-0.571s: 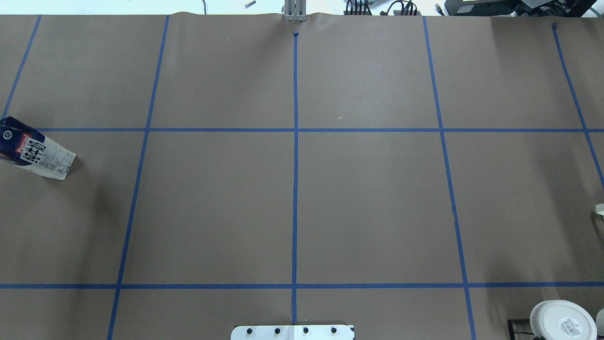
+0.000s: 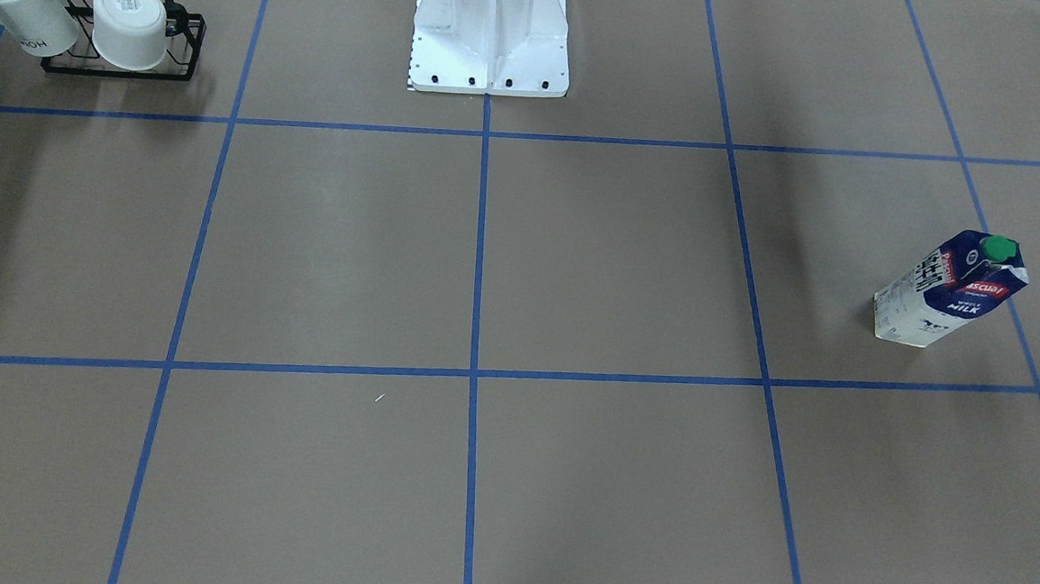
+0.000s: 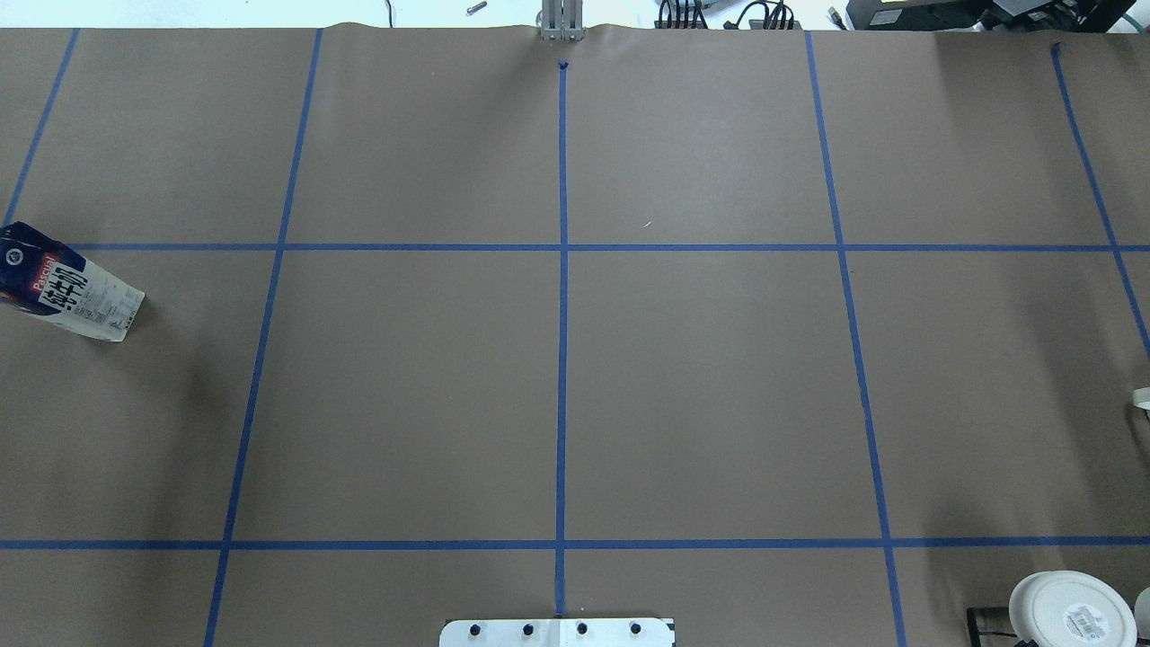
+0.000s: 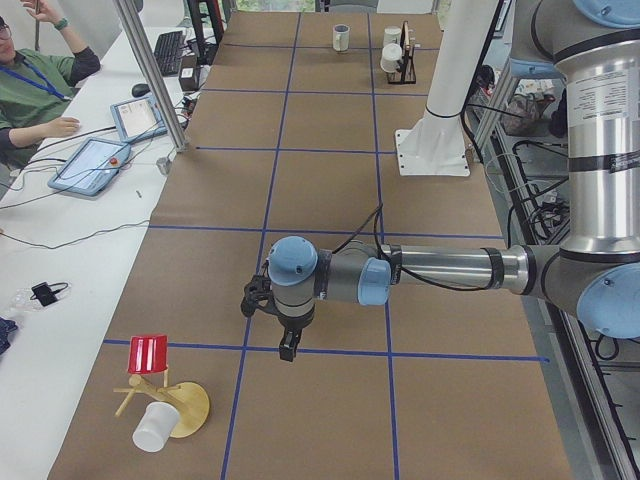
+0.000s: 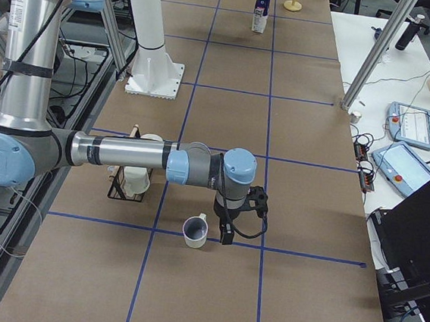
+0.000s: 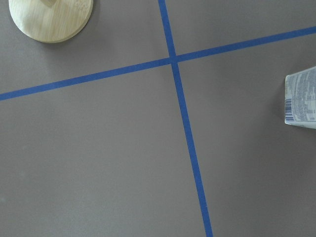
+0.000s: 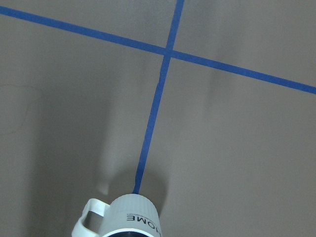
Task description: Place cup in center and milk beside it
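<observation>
The milk carton (image 3: 67,286) stands upright at the table's left end; it also shows in the front view (image 2: 949,291), the right side view (image 5: 260,15) and, as its base only, the left wrist view (image 6: 301,96). The white mug (image 5: 196,231) with a dark inside stands at the right end; the right wrist view shows its handle and black lettering (image 7: 131,219). My right gripper (image 5: 227,234) hangs close beside the mug. My left gripper (image 4: 287,348) hovers high over the paper near the milk, which the arm hides there. I cannot tell whether either is open. The center (image 3: 562,395) is bare.
A black rack (image 2: 121,24) with two white cups stands near my right side, also seen in the right side view (image 5: 133,176). A wooden stand with a red cup (image 4: 150,355) and a white cup (image 4: 155,428) is at the left end. The white pedestal (image 2: 491,28) stands mid-table.
</observation>
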Controlling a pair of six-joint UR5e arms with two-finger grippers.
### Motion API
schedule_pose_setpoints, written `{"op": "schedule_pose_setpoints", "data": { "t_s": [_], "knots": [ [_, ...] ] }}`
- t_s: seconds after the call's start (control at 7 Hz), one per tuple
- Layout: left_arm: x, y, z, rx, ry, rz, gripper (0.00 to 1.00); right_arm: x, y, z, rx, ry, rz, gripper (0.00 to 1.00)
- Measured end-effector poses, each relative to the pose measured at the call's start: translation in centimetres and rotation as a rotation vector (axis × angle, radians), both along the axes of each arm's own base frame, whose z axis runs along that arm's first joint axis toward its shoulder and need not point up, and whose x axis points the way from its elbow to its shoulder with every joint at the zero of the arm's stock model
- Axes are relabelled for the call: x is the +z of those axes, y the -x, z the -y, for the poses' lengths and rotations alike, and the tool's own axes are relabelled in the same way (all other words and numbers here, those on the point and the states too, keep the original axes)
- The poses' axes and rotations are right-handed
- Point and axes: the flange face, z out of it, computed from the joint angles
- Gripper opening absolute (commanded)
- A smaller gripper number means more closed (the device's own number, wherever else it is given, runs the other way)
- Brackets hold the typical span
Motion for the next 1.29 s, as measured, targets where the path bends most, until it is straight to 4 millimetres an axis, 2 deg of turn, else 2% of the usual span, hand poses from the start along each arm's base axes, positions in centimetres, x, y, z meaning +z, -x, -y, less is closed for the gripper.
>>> {"op": "schedule_pose_setpoints", "data": {
  "t_s": [0.43, 0.57, 0.71, 0.86, 1.14, 1.29],
  "knots": [
    [-3.2, 0.2, 0.6, -0.004, -0.087, -0.001, 0.98, -1.3, 0.0, 0.3, -0.001, -0.029, -0.004, 1.00],
    [-4.4, 0.3, 1.0, -0.006, -0.138, -0.002, 0.98, -2.3, 0.0, 0.7, 0.000, -0.050, -0.001, 1.00],
    [-5.4, 0.3, 1.5, -0.007, -0.206, -0.004, 0.98, -4.1, -0.1, 1.8, 0.005, -0.100, 0.004, 1.00],
    [-6.3, 0.3, 2.4, -0.009, -0.279, -0.005, 0.98, -5.8, -0.3, 3.0, 0.012, -0.156, 0.008, 1.00],
    [-7.5, 0.3, 4.9, -0.033, -0.358, -0.012, 0.98, -7.4, -0.4, 3.7, 0.018, -0.230, 0.036, 1.00],
    [-7.6, 0.3, 5.3, -0.042, -0.362, -0.015, 0.98, -8.1, 0.0, 3.9, 0.052, -0.224, 0.072, 1.00]
  ]
}}
